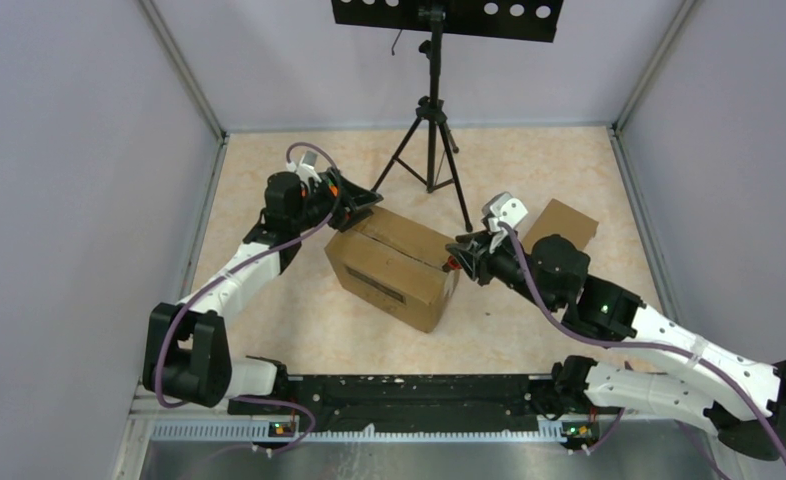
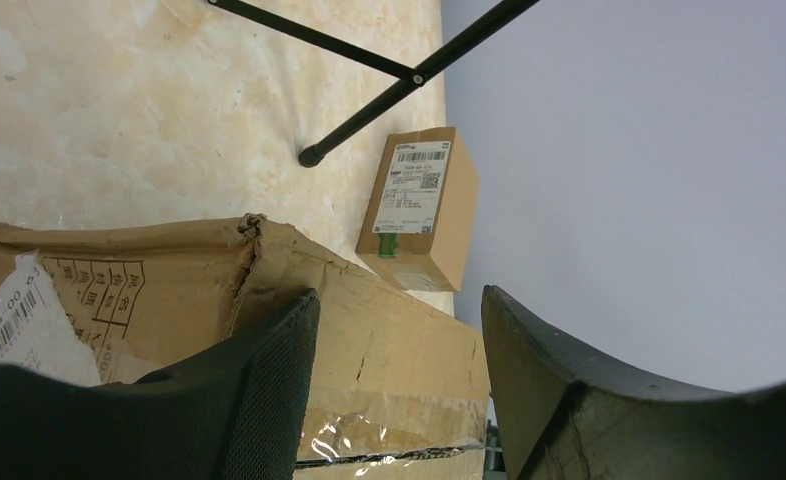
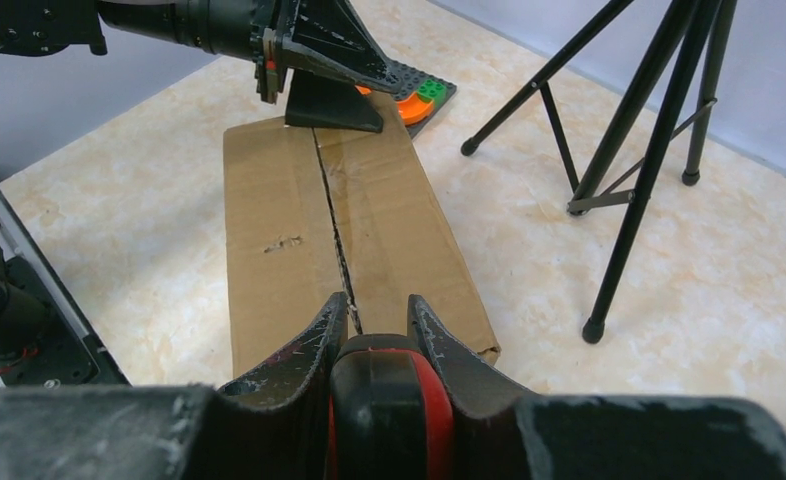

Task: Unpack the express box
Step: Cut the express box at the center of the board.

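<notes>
Express box (image 1: 389,270): it is laid flat in the middle of the table (image 1: 269,300), between the two pincers.
Right pincer (image 3: 376,300): its fingers are drawn close together and clamped on a red and black thing (image 3: 389,400). Its tips are placed at the right end of the box, one on each side of the crack in the top.
Left pincer (image 2: 399,295): its fingers are spread apart and nothing is gripped. They are set at the left end of the box, by a torn corner, and one finger is seen on the box top.
Long side of the box: it is stretched from the left pincer to the right pincer, with the right end a bit nearer to the arm bases.
Top of the box: the two flaps are faced up, and the crack between them is lined up with the long side.
Small box (image 1: 561,225): it is laid just behind the right pincer, apart from the big box.
Black stand (image 1: 431,130): it is stood behind the big box.
</notes>
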